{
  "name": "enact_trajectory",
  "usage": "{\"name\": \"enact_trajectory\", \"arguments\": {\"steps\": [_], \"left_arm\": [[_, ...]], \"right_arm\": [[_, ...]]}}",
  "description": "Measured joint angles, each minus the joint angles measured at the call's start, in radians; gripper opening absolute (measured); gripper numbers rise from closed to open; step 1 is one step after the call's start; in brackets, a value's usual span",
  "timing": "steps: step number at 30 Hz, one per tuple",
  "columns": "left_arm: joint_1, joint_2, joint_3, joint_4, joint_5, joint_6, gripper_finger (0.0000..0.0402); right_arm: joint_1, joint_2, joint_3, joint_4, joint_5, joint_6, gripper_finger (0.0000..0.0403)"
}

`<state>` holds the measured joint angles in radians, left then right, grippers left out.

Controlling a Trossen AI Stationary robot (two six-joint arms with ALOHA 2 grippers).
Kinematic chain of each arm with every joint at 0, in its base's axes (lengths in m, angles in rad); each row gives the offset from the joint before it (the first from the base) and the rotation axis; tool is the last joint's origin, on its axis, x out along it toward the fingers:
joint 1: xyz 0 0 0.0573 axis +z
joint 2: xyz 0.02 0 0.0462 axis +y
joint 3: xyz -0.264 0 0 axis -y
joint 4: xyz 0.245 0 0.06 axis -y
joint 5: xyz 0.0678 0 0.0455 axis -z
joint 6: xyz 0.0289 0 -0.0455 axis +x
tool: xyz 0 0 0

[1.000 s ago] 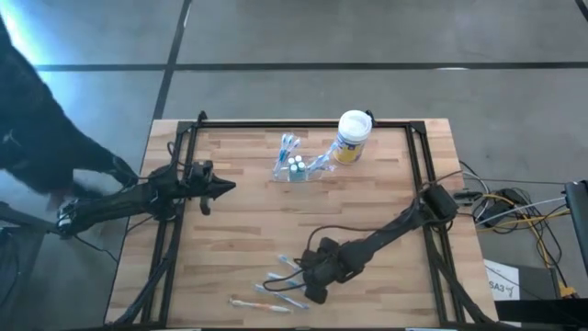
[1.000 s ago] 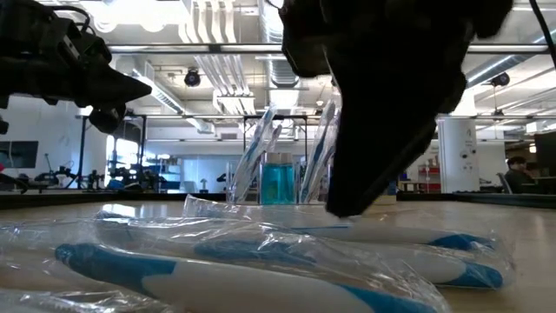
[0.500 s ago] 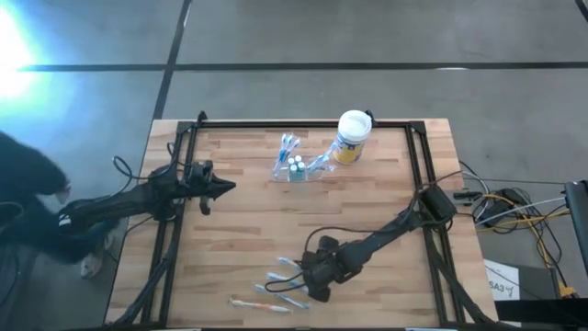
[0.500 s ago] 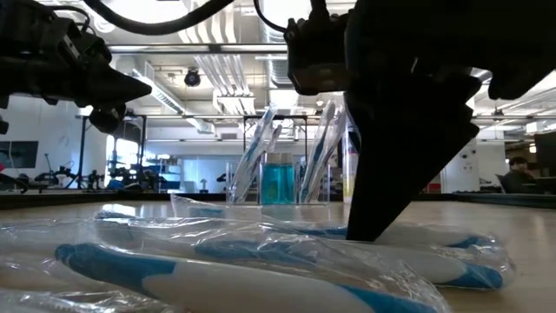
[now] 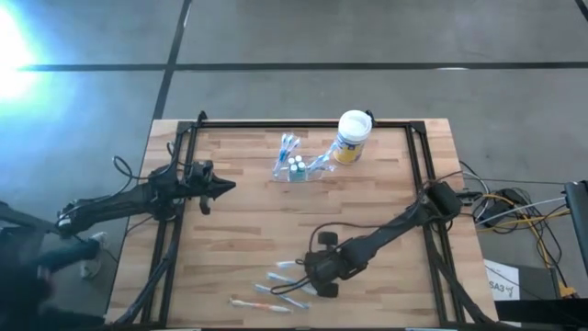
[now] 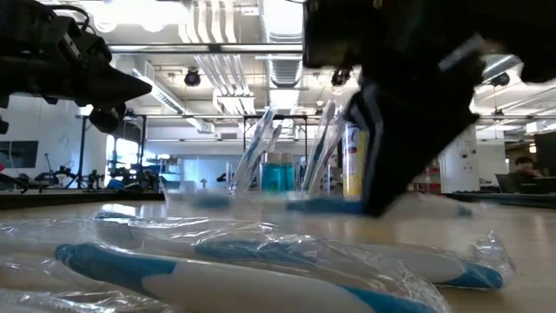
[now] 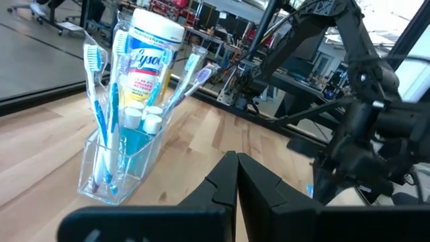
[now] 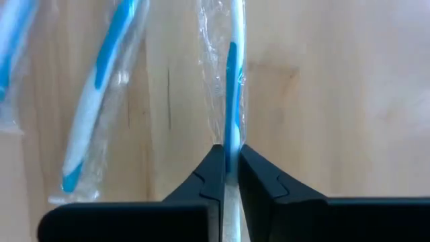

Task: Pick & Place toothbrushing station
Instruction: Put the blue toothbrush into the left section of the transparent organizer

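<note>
Toothbrushing station (image 5: 296,169) sits at tabletop's (image 5: 248,230) far edge, just beside white canister (image 5: 352,136). Nearest, well short of station: right end effector (image 8: 229,176) clamped on wrapped toothbrush (image 8: 232,94) w/ others lying beside. Left end effector (image 5: 223,187), fingers together, hovers nearer station, holding nothing.

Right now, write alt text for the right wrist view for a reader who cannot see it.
The right gripper is shut on a plastic-wrapped blue and white toothbrush, pinched between its two dark fingers above the wooden table. Another wrapped toothbrush lies beside it on the wood.
</note>
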<state>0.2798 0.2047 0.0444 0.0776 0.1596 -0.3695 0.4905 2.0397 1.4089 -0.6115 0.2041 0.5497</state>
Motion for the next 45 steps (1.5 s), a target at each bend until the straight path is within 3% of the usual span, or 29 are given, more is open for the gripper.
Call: {"name": "enact_trajectory", "arguments": {"steps": [6,11,20,24,27,39,45], "left_arm": [[0.0,0.0,0.0,0.0,-0.001,0.001,0.0012],[0.0,0.0,0.0,0.001,-0.001,0.001,0.0012],[0.0,0.001,0.0,0.011,-0.009,0.005,0.0012],[0.0,0.001,0.0,0.012,-0.019,0.009,0.0012],[0.0,0.001,0.0,0.025,-0.019,0.01,0.0012],[0.0,0.001,0.0,0.037,-0.02,0.135,0.0012],[0.0,0.001,0.0,0.038,-0.02,0.193,0.0012]], "right_arm": [[0.018,-0.151,-0.077,0.036,0.115,-0.013,0.002],[0.055,-0.362,-0.221,0.155,0.204,-0.066,0.0019],[0.122,-0.856,-0.695,0.766,0.371,-0.34,0.0018],[0.128,-0.966,-0.898,1.073,0.428,-0.436,0.0018],[0.129,-1.032,-1.004,1.198,0.428,-0.496,0.0018],[0.129,-1.516,-1.298,1.233,0.484,-0.604,0.0018],[0.129,-1.685,-1.401,1.213,0.528,-0.665,0.0018]]}}
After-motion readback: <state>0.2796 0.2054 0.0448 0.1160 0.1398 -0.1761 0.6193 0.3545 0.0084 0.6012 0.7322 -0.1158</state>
